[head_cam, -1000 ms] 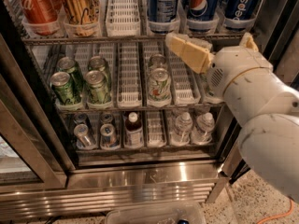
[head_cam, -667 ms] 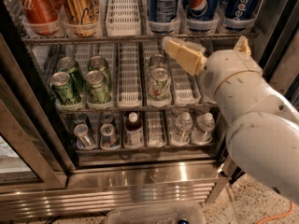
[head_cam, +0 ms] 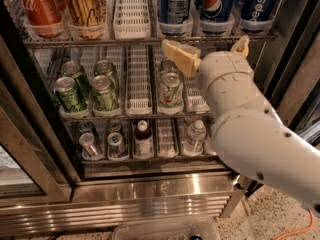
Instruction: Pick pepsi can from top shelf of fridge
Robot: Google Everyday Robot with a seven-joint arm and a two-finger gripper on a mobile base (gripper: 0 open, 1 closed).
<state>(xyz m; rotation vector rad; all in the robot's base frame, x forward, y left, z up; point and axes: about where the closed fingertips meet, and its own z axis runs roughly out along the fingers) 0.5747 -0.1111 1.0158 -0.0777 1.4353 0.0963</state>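
One gripper, perhaps nearer top shelf

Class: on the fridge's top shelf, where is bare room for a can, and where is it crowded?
Free: the white lane between the gold can and the small-print can. Crowded: rightward, three cans abreast to the pepsi can, open end effector just below.

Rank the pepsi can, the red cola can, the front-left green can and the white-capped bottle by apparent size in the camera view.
1. Red cola can and pepsi can: alike, both cut off at the top.
2. Green can.
3. White-capped bottle.
The gripper sits below-left of the pepsi can.
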